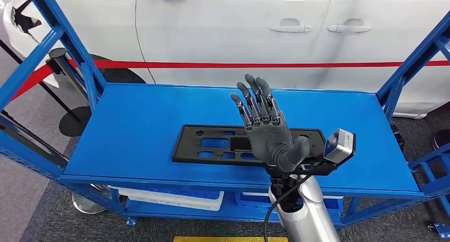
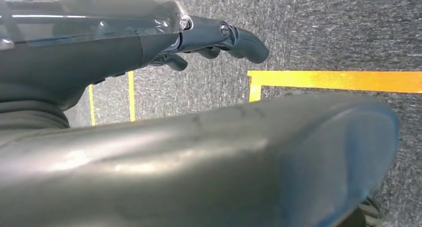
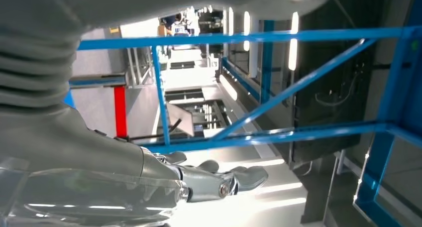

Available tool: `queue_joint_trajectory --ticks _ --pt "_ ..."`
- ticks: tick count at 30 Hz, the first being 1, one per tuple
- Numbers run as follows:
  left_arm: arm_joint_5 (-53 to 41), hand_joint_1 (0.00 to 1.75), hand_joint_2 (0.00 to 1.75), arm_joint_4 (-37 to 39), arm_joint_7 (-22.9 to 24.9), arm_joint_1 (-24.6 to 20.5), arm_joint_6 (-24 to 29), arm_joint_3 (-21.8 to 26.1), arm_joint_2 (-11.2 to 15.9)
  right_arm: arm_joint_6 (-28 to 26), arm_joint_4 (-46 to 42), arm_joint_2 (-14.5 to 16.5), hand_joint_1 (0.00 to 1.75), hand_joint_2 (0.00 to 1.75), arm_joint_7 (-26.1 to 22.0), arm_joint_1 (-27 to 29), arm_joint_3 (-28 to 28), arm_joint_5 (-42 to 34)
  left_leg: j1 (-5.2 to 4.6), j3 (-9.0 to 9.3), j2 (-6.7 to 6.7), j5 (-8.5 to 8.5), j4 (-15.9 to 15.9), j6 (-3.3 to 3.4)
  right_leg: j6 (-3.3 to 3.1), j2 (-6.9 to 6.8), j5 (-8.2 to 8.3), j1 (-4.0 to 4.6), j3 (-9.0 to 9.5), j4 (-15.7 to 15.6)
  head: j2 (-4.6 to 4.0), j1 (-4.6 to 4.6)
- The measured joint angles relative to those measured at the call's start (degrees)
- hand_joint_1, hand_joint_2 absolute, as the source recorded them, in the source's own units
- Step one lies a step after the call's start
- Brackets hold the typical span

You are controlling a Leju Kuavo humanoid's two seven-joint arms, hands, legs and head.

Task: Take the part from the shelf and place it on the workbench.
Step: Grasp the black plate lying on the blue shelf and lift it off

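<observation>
We see the part, a flat black plate with rectangular cutouts, lying on the blue shelf. Right hand above it, fingers spread, empty. Left wrist view: left hand open over grey carpet.

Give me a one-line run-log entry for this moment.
right hand: open, raised above black part, no contact | part: flat on blue shelf | left hand: hanging over floor, grip unclear | stage: part not grasped

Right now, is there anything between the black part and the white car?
In the head view, just bare blue shelf top lies between the black part and the white car; a red stripe crosses behind.
</observation>
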Motion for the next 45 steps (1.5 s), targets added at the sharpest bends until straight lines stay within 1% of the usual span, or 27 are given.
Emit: queue_joint_trajectory --ticks 2,3,5,7,8,9,10,12,14,17,19,20,22,23,24,25,27,29,32,34,35,37,38,39,40,43,45 --pt "-0.1 0.00 0.00 0.0 0.0 0.1 0.1 0.0 -0.2 0.0 0.0 0.0 0.00 0.00 0.0 -0.1 0.0 0.0 0.06 -0.27 0.05 0.63 -0.3 0.77 0.69 0.04 0.17 -0.15 -0.17 0.0 0.00 0.01" --pt "-0.1 0.00 0.00 0.0 0.0 0.1 0.2 0.0 -0.3 0.0 0.0 0.0 0.00 0.00 0.0 -0.1 0.0 0.0 0.12 -0.37 0.12 0.97 -0.5 1.21 0.99 0.07 -0.50 -0.23 -0.49 0.6 0.00 0.04" --pt "-0.2 0.00 0.00 0.0 -0.1 0.0 0.6 0.0 -0.4 0.1 0.0 0.0 0.00 0.00 0.0 -0.1 0.0 0.0 0.25 -0.83 0.28 1.72 -0.7 1.93 1.52 0.14 -4.11 -0.40 -2.35 5.1 0.00 0.09" --pt "-0.2 0.00 0.00 0.0 -0.2 0.1 0.8 0.0 -0.5 0.1 0.0 0.0 0.00 0.00 0.0 -0.1 0.0 0.0 0.20 -1.64 0.33 2.25 -0.7 2.14 1.93 0.15 -8.32 -0.51 -5.06 12.4 0.00 0.11" --pt "-0.2 0.00 0.00 0.0 -0.2 0.1 0.9 0.0 -0.6 0.1 0.0 0.0 0.00 0.00 0.0 0.0 0.0 0.0 0.17 -1.98 0.34 2.46 -0.7 2.11 2.04 0.15 -9.14 -0.58 -5.71 14.8 0.00 0.11" --pt "-0.2 0.00 0.00 0.0 -0.2 0.1 0.9 0.0 -0.6 0.1 0.1 -0.1 0.00 0.00 0.0 0.0 0.0 0.0 0.16 -2.23 0.35 2.64 -0.7 2.06 2.04 0.14 -8.83 -0.63 -5.33 15.1 0.00 0.11" --pt "-0.2 0.00 0.00 0.0 -0.2 0.2 0.9 0.0 -0.6 0.1 0.1 -0.1 0.00 0.00 0.0 0.0 0.0 0.0 0.16 -2.38 0.34 2.76 -0.7 1.98 1.94 0.14 -7.57 -0.65 -3.80 13.1 0.00 0.11" --pt "-0.2 0.00 0.00 0.0 -0.2 0.1 0.9 0.0 -0.8 0.1 0.0 -0.1 0.00 0.00 0.0 -0.1 0.0 0.0 0.11 -2.45 0.29 2.95 -0.6 1.77 1.35 0.14 -4.63 -0.52 1.37 5.0 0.00 0.10" --pt "-0.2 0.00 0.00 0.0 -0.2 0.1 0.9 0.0 -0.9 0.1 0.0 -0.1 0.00 0.00 0.0 -0.2 0.0 0.0 0.06 -2.46 0.26 3.16 -0.7 1.32 0.74 0.12 -3.48 -0.13 4.55 -0.5 0.00 0.08" --pt "-0.3 0.00 0.00 0.0 -0.2 0.1 0.9 0.0 -1.1 0.1 0.0 -0.1 0.00 0.00 0.0 -0.2 0.0 0.0 0.10 -2.50 0.30 3.44 -1.0 0.31 -0.03 0.09 -3.18 0.03 4.77 -1.9 0.00 0.09" --pt "-0.5 0.00 0.00 0.0 -0.2 0.1 0.9 0.0 -1.1 0.1 0.0 0.0 0.00 0.00 0.0 -0.3 0.0 0.0 0.09 -3.29 0.25 1.92 0.7 -0.21 -0.72 -0.03 -2.63 -0.32 4.82 -2.6 0.00 0.00" --pt "-0.6 0.00 0.00 0.0 -0.2 0.1 0.8 0.0 -1.1 0.1 0.0 0.0 0.00 0.00 0.0 -0.3 0.0 0.0 0.13 -4.38 0.21 0.21 3.3 -0.39 -0.99 -0.11 -2.40 -0.48 4.81 -2.9 0.00 -0.09" --pt "-0.7 0.00 0.00 0.0 -0.2 0.1 0.7 0.0 -1.1 0.1 0.0 0.0 0.00 0.00 -0.1 -0.1 0.0 0.0 0.25 -7.48 0.18 -3.70 10.9 -0.72 -1.26 -0.18 -2.27 -0.39 4.54 -2.8 0.00 -0.22" --pt "-0.7 0.00 0.00 0.0 -0.2 0.2 0.6 0.0 -1.1 0.1 0.0 0.0 0.00 0.00 -0.1 0.0 0.0 0.0 0.30 -8.71 0.19 -4.72 13.9 -0.88 -1.27 -0.18 -2.27 -0.36 4.41 -2.7 0.00 -0.24" --pt "-0.7 0.00 0.00 0.0 -0.2 0.2 0.5 0.0 -1.1 0.0 0.0 0.0 0.00 0.44 -0.2 0.1 0.0 0.1 0.35 -9.13 0.20 -4.60 15.2 -1.00 -1.26 -0.17 -2.28 -0.35 4.31 -2.6 0.00 -0.24" --pt "-0.9 0.00 0.00 0.0 -0.2 0.2 0.5 0.0 -1.1 0.0 0.0 0.0 0.00 0.87 -0.2 0.2 0.0 0.2 0.41 -8.51 0.20 -3.38 14.2 -1.08 -1.21 -0.13 -2.33 -0.36 4.25 -2.4 0.00 -0.24" --pt "-1.1 0.00 0.00 0.0 -0.2 0.2 0.6 0.0 -1.1 -0.2 0.0 0.0 0.00 1.75 -0.4 0.3 0.0 0.5 0.56 -4.90 0.22 0.35 7.0 -1.07 -0.96 -0.02 -2.55 -0.38 4.14 -2.0 0.00 -0.23" --pt "-1.2 0.00 0.00 0.0 -0.2 0.2 0.7 0.0 -1.1 -0.8 0.0 -0.1 0.00 1.75 -0.4 0.4 0.0 1.3 0.43 -1.96 0.16 2.13 1.1 -0.77 -0.49 0.11 -2.72 -0.22 3.76 -1.4 0.00 -0.24" --pt "-1.2 0.00 0.00 0.0 -0.2 0.1 0.7 0.0 -1.1 -2.0 -0.1 -0.1 0.00 1.75 -0.4 0.6 0.0 3.3 0.31 -1.62 0.08 2.14 -0.4 0.02 0.33 0.21 -2.61 -0.08 3.29 -1.1 0.00 -0.24" --pt "-1.1 0.00 0.00 0.0 -0.2 0.1 0.8 0.0 -1.1 -2.8 0.0 -0.2 0.00 1.75 -0.4 0.5 0.0 5.1 0.47 -1.58 0.12 2.43 -0.9 0.82 0.91 0.23 -3.77 -0.22 2.64 0.3 0.00 -0.20" --pt "-1.1 0.00 0.00 0.0 -0.2 0.1 0.8 0.0 -1.1 -3.4 0.0 -0.2 0.00 1.75 -0.4 0.5 0.0 6.3 0.55 -1.60 0.15 2.61 -1.1 1.20 1.18 0.23 -5.23 -0.32 1.57 2.7 0.00 -0.17" --pt "-1.0 0.00 0.00 0.0 -0.2 0.1 0.7 0.0 -1.1 -4.9 0.6 -0.3 0.00 1.75 -0.1 0.2 0.3 9.4 0.52 -1.90 0.18 2.78 -1.1 1.58 1.57 0.21 -8.82 -0.45 -2.00 10.2 0.00 -0.13" --pt "-1.0 0.00 0.00 0.0 -0.2 0.2 0.7 0.0 -1.1 -5.9 1.3 -0.3 0.00 1.75 0.0 -0.1 0.5 11.2 0.51 -2.03 0.18 2.82 -1.0 1.62 1.69 0.20 -9.89 -0.52 -3.64 13.5 0.00 -0.11" --pt "-1.0 0.00 0.00 0.0 -0.2 0.2 0.7 0.0 -1.1 -7.2 2.1 -0.4 0.00 1.75 0.1 -0.4 0.9 13.1 0.50 -2.12 0.18 2.85 -1.0 1.64 1.73 0.20 -9.93 -0.58 -4.46 15.2 0.00 -0.12" --pt "-1.0 0.00 0.00 0.0 -0.3 0.2 0.6 0.0 -1.1 -8.6 2.9 -0.5 0.00 1.75 0.1 -0.9 1.5 15.2 0.49 -2.15 0.16 2.86 -0.9 1.62 1.67 0.20 -8.88 -0.62 -4.18 14.5 0.00 -0.11" --pt "-1.1 0.00 0.00 0.0 -0.6 0.2 0.5 0.0 -1.2 -13.2 5.5 -0.6 0.00 1.75 -0.1 -2.9 3.5 21.0 0.36 -2.11 0.08 2.89 -0.7 1.33 0.91 0.20 -3.34 -0.48 1.27 3.4 0.00 -0.13" --pt "-1.2 0.00 0.00 0.0 -0.7 0.1 0.3 0.0 -1.2 -15.0 6.8 -0.7 0.00 1.75 -0.2 -3.8 4.6 23.0 0.28 -2.42 0.03 3.07 -0.7 0.78 0.45 0.22 -2.28 -0.14 3.09 -1.0 0.00 -0.16"
